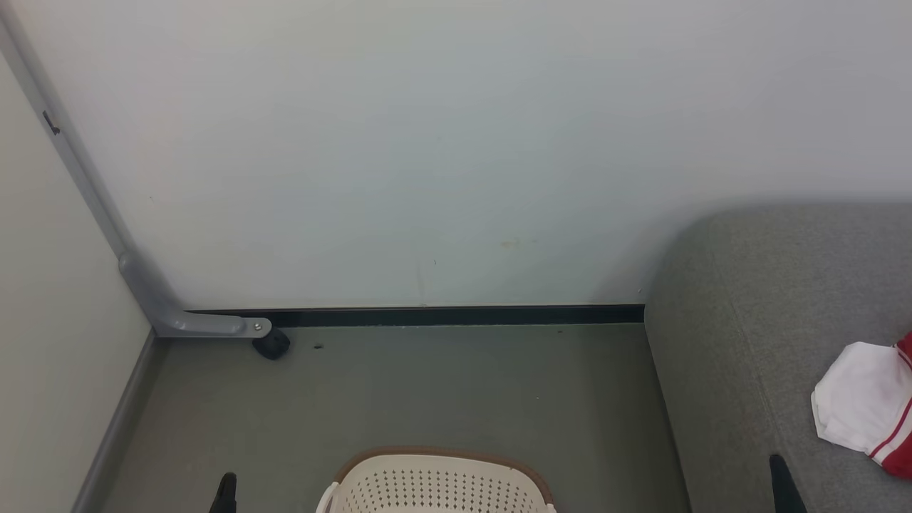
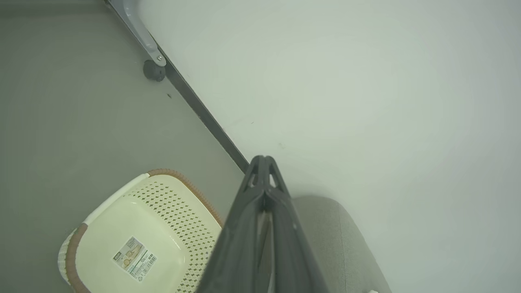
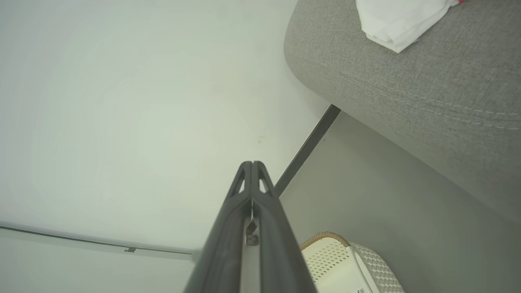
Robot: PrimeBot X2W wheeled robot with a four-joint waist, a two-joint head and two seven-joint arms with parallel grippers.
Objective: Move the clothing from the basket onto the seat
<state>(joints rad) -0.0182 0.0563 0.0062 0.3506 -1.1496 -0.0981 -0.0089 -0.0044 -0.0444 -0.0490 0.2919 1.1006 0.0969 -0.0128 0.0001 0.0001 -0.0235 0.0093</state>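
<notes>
The cream basket (image 1: 434,488) stands on the floor at the head view's bottom edge. In the left wrist view the basket (image 2: 142,236) shows a bare bottom with a label sticker. A red-and-white piece of clothing (image 1: 866,402) lies crumpled on the grey seat (image 1: 769,306) at the right; the right wrist view shows the clothing (image 3: 401,20) near the seat's (image 3: 427,93) rounded corner. My left gripper (image 2: 264,160) is shut with nothing in it, its tip (image 1: 226,491) left of the basket. My right gripper (image 3: 251,165) is shut and holds nothing, its tip (image 1: 784,484) over the seat's front edge.
A white wall with a black baseboard (image 1: 427,315) closes the back. A grey metal bracket (image 1: 185,320) with a black foot (image 1: 271,345) stands in the left corner by a side panel. Grey floor (image 1: 427,392) lies between basket and wall.
</notes>
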